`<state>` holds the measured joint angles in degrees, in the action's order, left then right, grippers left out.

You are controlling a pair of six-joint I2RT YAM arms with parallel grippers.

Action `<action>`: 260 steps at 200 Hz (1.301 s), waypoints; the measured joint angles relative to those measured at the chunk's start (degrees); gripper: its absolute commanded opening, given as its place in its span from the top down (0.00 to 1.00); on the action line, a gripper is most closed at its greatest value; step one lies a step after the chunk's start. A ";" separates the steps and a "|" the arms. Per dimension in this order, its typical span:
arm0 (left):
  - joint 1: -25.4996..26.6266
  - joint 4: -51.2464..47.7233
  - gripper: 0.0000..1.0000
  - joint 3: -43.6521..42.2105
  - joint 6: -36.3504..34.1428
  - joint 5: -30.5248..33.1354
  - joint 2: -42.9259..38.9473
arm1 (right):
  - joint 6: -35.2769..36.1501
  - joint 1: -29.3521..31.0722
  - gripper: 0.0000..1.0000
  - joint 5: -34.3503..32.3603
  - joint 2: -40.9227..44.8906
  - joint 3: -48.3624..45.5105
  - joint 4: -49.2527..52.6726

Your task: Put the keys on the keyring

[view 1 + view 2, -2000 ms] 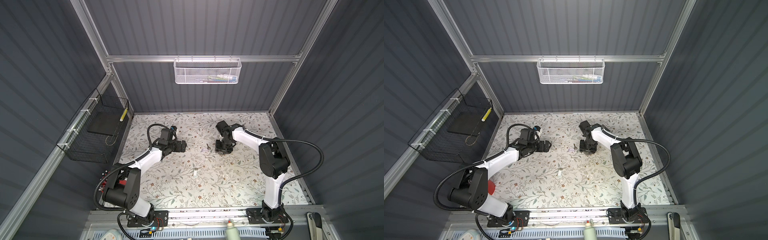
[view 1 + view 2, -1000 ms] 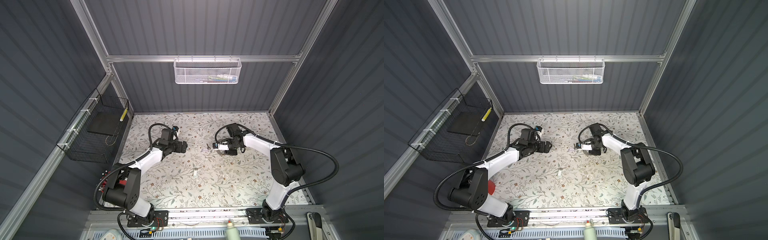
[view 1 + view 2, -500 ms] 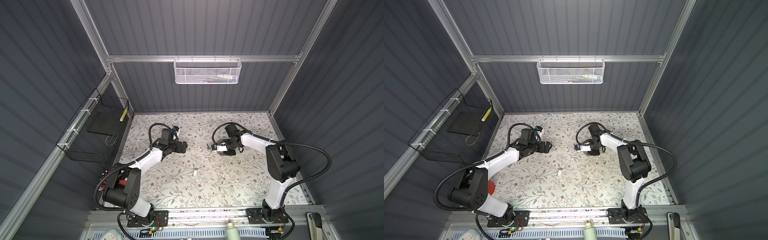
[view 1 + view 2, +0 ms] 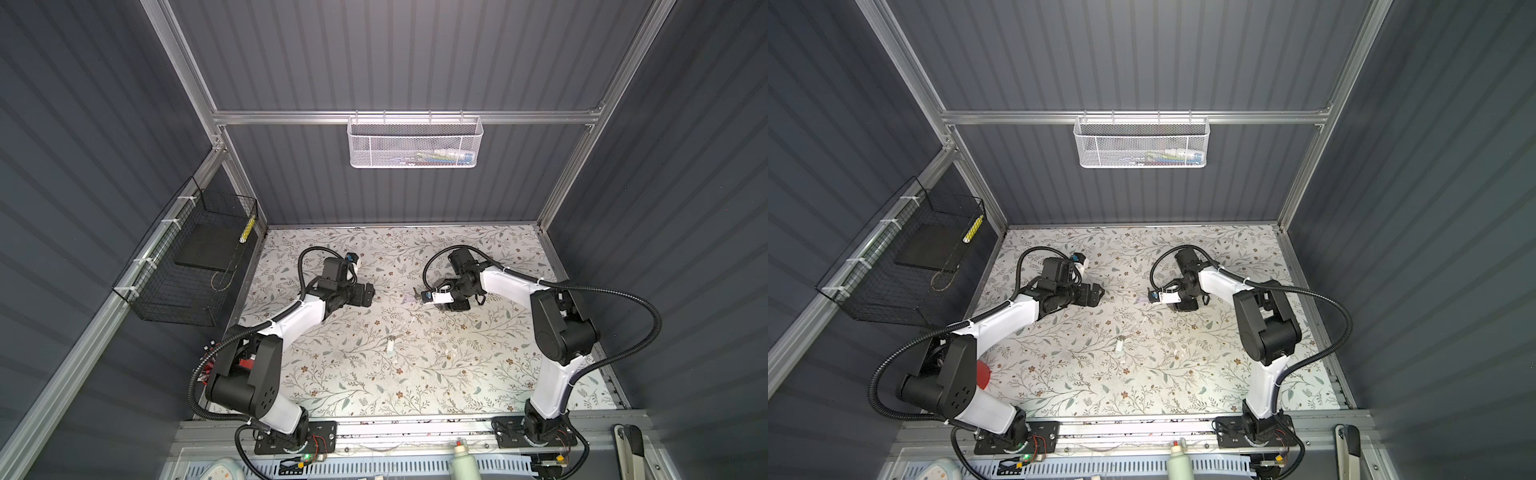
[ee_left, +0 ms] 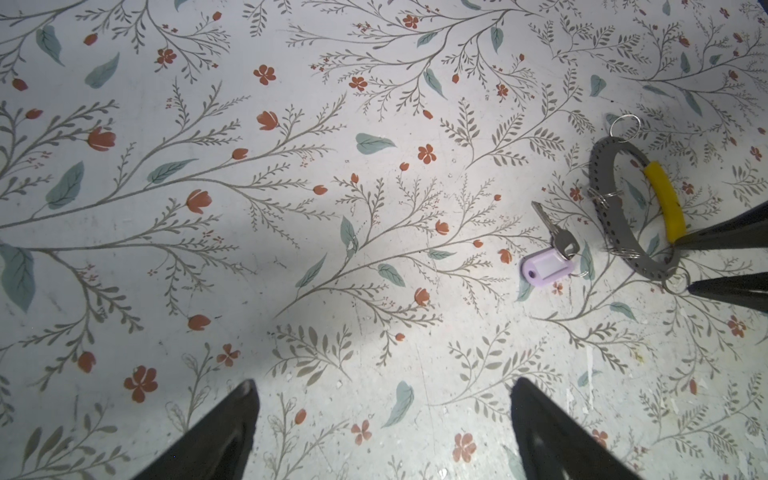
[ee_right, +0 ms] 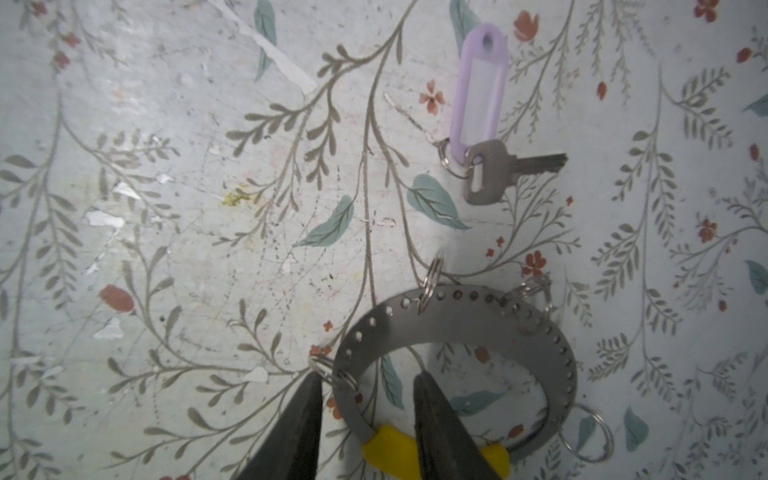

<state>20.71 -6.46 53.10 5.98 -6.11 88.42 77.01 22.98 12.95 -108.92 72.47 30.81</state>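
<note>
The keyring (image 6: pixel 457 320), a grey holed band with a yellow segment (image 6: pixel 390 446), lies on the floral mat and carries several small split rings. My right gripper (image 6: pixel 368 378) is closing and straddles the band beside the yellow part, one finger inside the loop and one outside against a split ring. A silver key (image 6: pixel 494 170) on a lilac tag (image 6: pixel 478 91) lies just beyond the keyring, also seen in the left wrist view as key (image 5: pixel 559 232) beside the keyring (image 5: pixel 615 208). Another key with a white tag (image 4: pixel 390 345) lies mid-mat. My left gripper (image 5: pixel 384 390) hovers open and empty.
A white mesh basket (image 4: pixel 415 143) hangs on the back wall and a black wire basket (image 4: pixel 187 266) on the left wall. A pale bottle (image 4: pixel 461 461) stands at the front rail. The two grippers (image 4: pixel 368 294) (image 4: pixel 424 294) face each other across the mat.
The right wrist has turned widely over the keyring, its fingers now pointing nearly straight down around the band. The left arm has barely moved.
</note>
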 measured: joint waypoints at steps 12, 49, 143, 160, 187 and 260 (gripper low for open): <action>0.00 0.00 0.05 0.00 -0.02 0.00 0.00 | 0.07 0.04 0.61 -0.22 -0.13 -0.22 -0.07; 0.00 0.00 0.05 0.00 -0.02 0.00 0.00 | 0.24 0.04 0.62 -0.52 -0.31 -1.16 -0.57; 0.00 0.02 0.05 0.00 -0.02 0.00 0.00 | -0.11 0.11 0.72 -0.74 -0.31 -1.97 -1.46; 0.00 0.02 0.05 0.00 -0.02 0.00 0.00 | -0.57 0.11 0.74 -0.76 -0.31 -1.97 -1.75; 0.00 0.02 0.05 0.00 -0.02 0.00 0.00 | -0.96 0.17 0.78 -0.72 -0.31 -2.14 -2.14; 0.00 0.02 0.05 0.00 -0.02 0.00 0.00 | -1.97 0.37 0.90 -0.74 0.00 -3.89 -3.17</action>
<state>20.71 -6.44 53.10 5.96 -6.11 88.42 75.05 23.35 12.21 -108.92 68.58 27.64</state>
